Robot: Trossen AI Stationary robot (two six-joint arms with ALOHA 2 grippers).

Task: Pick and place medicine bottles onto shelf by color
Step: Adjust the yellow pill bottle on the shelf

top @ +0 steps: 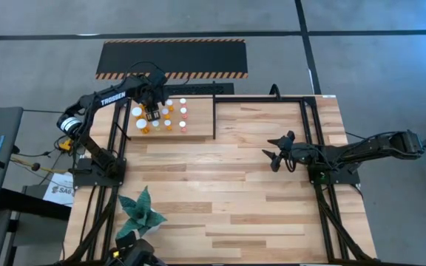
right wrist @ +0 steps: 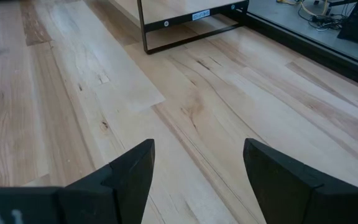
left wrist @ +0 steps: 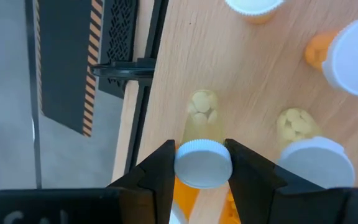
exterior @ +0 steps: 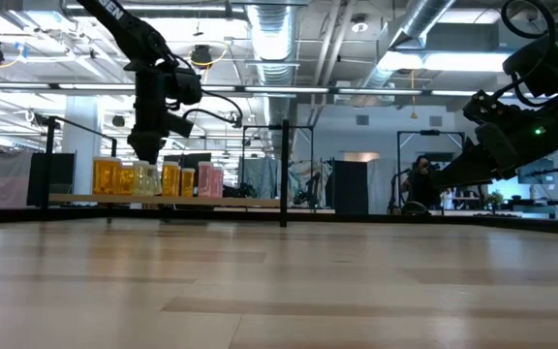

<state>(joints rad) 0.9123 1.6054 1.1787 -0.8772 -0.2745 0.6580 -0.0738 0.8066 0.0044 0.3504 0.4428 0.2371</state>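
The shelf (top: 198,124), a light wooden board in a black frame, stands at the table's far left. Several medicine bottles (top: 174,117) with white caps stand on it in rows, orange ones and pinkish ones (exterior: 209,180). My left gripper (top: 151,114) points steeply down over the shelf's left part, shut on a pale yellow bottle (left wrist: 202,121) with pills inside. Another pale bottle (left wrist: 309,155) stands close beside it. My right gripper (top: 276,157) hangs open over the bare tabletop on the right, with nothing between its fingers (right wrist: 135,171). My left gripper pinches the pale yellow bottle's white cap (left wrist: 204,165) between its two fingers, one on each side of the cap's rim. The fingers come from above, slanting down. The bottle hangs upright below them (exterior: 146,179), its foot level with the other bottles' feet; whether it rests on the board does not show.
A black panel with hazard-striped edges (top: 172,58) lies beyond the shelf. A green plant (top: 140,210) sits at the near left. The shelf's black post (exterior: 285,174) rises at its right end. Bare wooden tabletop (top: 235,192) spreads between the arms.
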